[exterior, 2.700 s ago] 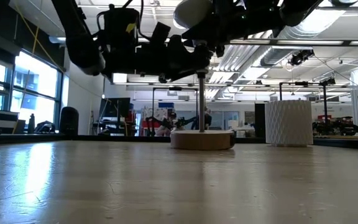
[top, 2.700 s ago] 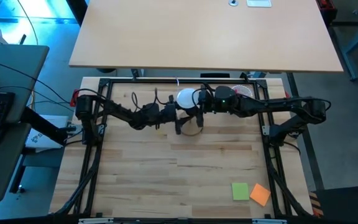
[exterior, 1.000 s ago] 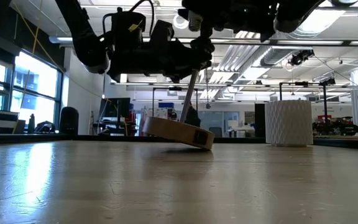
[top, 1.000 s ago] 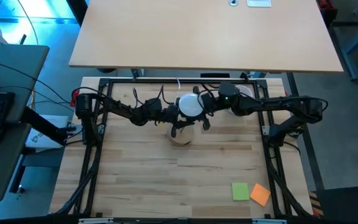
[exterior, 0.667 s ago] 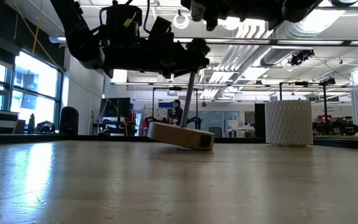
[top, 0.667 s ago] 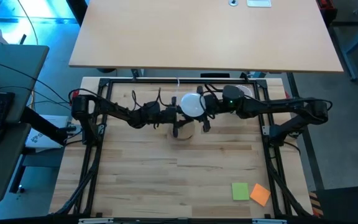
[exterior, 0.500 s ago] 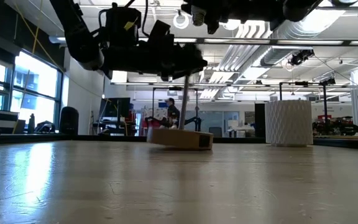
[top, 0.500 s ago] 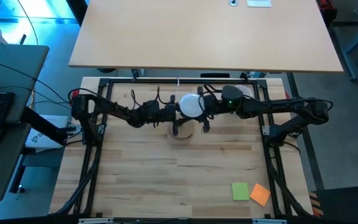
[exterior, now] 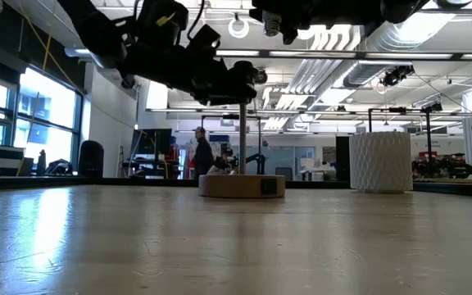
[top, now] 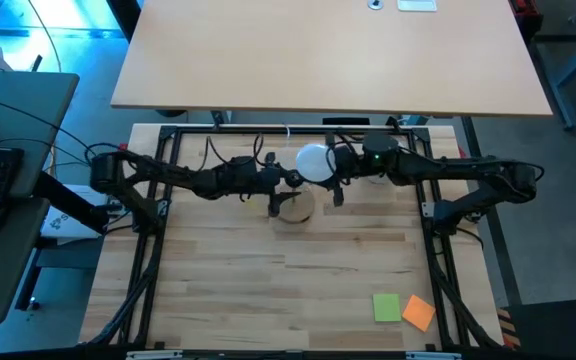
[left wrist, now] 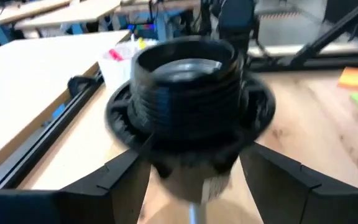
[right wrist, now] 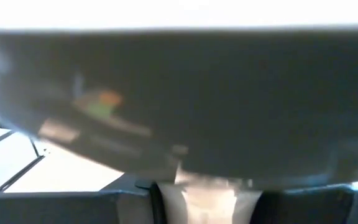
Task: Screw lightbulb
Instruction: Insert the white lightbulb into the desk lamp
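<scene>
Down comes the wooden stand (exterior: 242, 185): a second ago it was tipped up on one edge, hanging off its metal post (exterior: 242, 136), and now it sits flat on the table (top: 298, 270) with the post upright. Over that same second the left gripper (top: 281, 181) has kept its fingers part open. In the left wrist view the two dark fingers (left wrist: 120, 177) stand wide, one on each side of the black threaded socket (left wrist: 188, 81), with a gap showing on both sides, so it is flanking the socket rather than clamping it.

Up high, the right gripper (top: 334, 172) carries the lightbulb (top: 313, 163). From above, the white globe hangs over the back of the table, just behind the stand and between the two wrists, clear of the wood. The right wrist view is almost filled by the bulb's underside, but the pale screw base (right wrist: 207, 199) shows pinched between the right fingers, so that claw is closed narrowly on the neck of the bulb. In the low view the right arm's hardware runs along the top edge above the socket; whether the bulb's base sits directly over the socket is hard to call from here, though the two are apart.

Behind, a white ribbed cup (exterior: 380, 161) stands at the far right of the table, green and orange sticky notes (top: 402, 309) lie near the front right corner, and a person (exterior: 200, 153) shows in the room beyond.
</scene>
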